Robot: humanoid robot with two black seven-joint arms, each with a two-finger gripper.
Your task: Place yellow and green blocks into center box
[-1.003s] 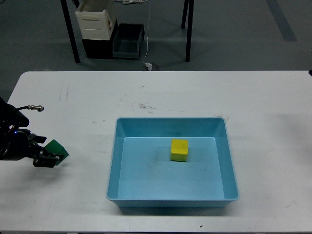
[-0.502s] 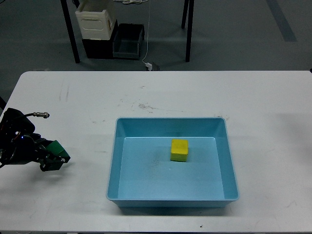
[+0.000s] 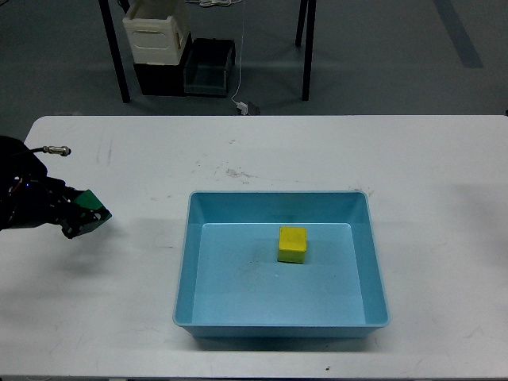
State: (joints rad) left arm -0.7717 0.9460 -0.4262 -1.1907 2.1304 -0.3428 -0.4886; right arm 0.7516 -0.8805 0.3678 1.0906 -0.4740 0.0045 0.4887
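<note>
A yellow block (image 3: 291, 244) lies inside the blue box (image 3: 184, 262) at the middle of the white table. My left gripper (image 3: 84, 215) is at the far left, shut on a green block (image 3: 90, 202), and holds it above the table, well left of the box. A faint shadow falls on the table below it. My right gripper is out of view.
The white table (image 3: 262, 151) has scuff marks behind the box. Beyond the table's far edge stand a white bin (image 3: 155, 36), a dark crate (image 3: 208, 67) and black stand legs (image 3: 115, 55) on the floor.
My left gripper has risen from the table with the green block and moved up in the view, away from the front edge. The yellow block and box have not moved.
</note>
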